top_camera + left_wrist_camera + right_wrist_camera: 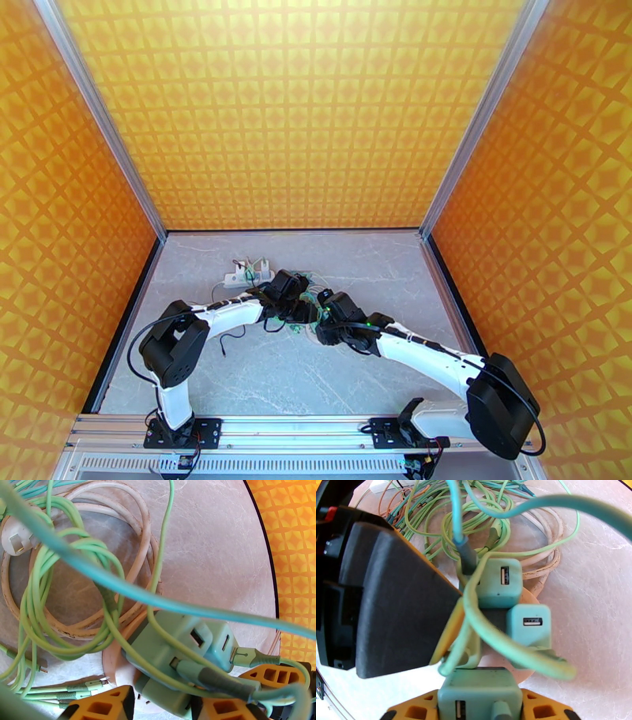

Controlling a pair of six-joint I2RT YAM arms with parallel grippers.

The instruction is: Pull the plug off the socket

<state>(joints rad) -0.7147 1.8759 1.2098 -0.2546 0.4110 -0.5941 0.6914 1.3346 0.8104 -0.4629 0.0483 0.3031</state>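
- Surface [379, 268]: grey, marble-patterned, boxed in by orange patterned walls [316, 110]; left arm [229, 314] and right arm [426, 354] meeting head to head near its middle, above a tangle of cables.
- Socket [114, 669]: pale round base lying flat on the surface, mostly covered by the charger cluster on top of it.
- Charger cluster [501, 598]: teal cube-shaped blocks packed together on the socket, each with a USB port on one face, several with green leads plugged in.
- Plug [478, 689]: teal block at the near end of the cluster in the right wrist view, butted against its neighbours; seated in the socket or free of it, impossible to tell.
- Right jaws: orange fingers [545, 711] part closed, one on each side of the plug, clamped on it.
- Left jaws: orange fingers [100, 705] part closed around the lower end of the charger cluster, with a gap between it and the left finger.
- Green cables [71, 578]: looped bundle just beside the cluster, lying over a coil of white cable [144, 531]; one teal cable [118, 586] slung across in front, blurred.
- White wall plug [15, 539]: metal prongs showing, at the edge of the coils.
- Power strip [239, 278]: white, beyond the left arm, near the far left of the surface, with cables leading from it toward the tangle.
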